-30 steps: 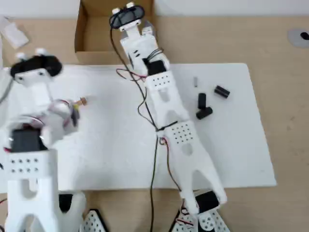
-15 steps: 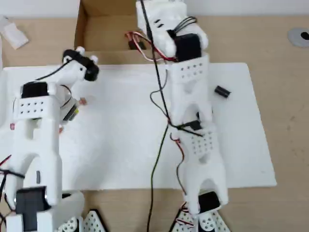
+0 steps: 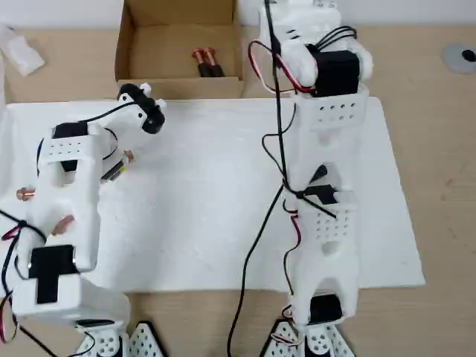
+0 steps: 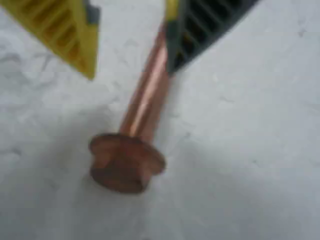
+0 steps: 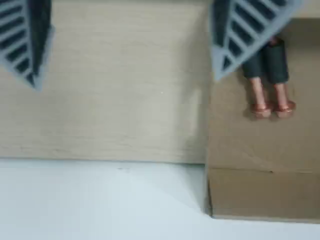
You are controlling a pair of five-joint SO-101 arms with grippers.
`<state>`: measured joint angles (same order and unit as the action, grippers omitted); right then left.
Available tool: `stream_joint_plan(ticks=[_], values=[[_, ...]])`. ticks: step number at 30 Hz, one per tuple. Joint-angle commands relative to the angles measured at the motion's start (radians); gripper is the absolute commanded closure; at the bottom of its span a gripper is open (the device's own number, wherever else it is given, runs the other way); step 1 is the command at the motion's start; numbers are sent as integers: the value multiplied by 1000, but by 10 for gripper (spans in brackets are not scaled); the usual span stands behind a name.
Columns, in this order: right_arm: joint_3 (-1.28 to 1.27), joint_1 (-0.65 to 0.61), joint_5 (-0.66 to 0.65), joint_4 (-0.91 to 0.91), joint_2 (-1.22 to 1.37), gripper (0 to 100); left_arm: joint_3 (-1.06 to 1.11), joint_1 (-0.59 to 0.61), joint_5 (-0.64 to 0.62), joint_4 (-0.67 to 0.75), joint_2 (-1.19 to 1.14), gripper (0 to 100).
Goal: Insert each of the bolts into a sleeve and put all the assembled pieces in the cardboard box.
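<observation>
An outer bolt (image 3: 26, 195) lies on the white mat (image 3: 193, 193) right at its left edge, beside the left arm. Further in, towards the mat's far left corner, the left tool (image 4: 130, 70) hangs low over the mat with its jaws apart, clamped on nothing. The bolt (image 4: 135, 135) lies flat on the mat between its two fingers. The shaft touches the dark finger (image 4: 200, 25) and its end runs under it, the yellow finger (image 4: 65, 30) stands clear, and the flanged head points away from the tool.

The box (image 3: 123, 52) stands on the table (image 3: 431, 134) against the mat's far edge, left of the middle. Two pieces (image 3: 206, 63) lie inside it, side by side and touching, near its right wall, with their copper heads pointing away from the mat.

The right arm stretches over the mat's right half. The right tool (image 5: 126, 81) hovers above bare table just past the mat's far edge, beside the box's right wall, jaws wide apart and holding nothing
</observation>
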<state>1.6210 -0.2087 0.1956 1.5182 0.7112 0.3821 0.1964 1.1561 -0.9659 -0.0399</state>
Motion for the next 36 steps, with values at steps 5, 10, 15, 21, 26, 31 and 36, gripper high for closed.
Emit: stream_joint_plan(ticks=[5,10,15,21,26,31,36], values=[[47,25,8,8,-77,741,-104,6,8,100,-74,896],[45,15,12,5,-77,741,-176,6,6,97,-159,896],[45,-4,8,2,-77,741,-201,-8,9,95,-237,896],[45,-21,6,2,-77,741,-216,-25,9,97,-291,897],[45,-21,6,2,-77,741,-215,-26,11,95,-320,993],[45,-22,12,2,-77,741,-216,-28,5,52,-328,989],[45,-22,12,74,-97,741,-391,-46,-98,-183,-266,987]])
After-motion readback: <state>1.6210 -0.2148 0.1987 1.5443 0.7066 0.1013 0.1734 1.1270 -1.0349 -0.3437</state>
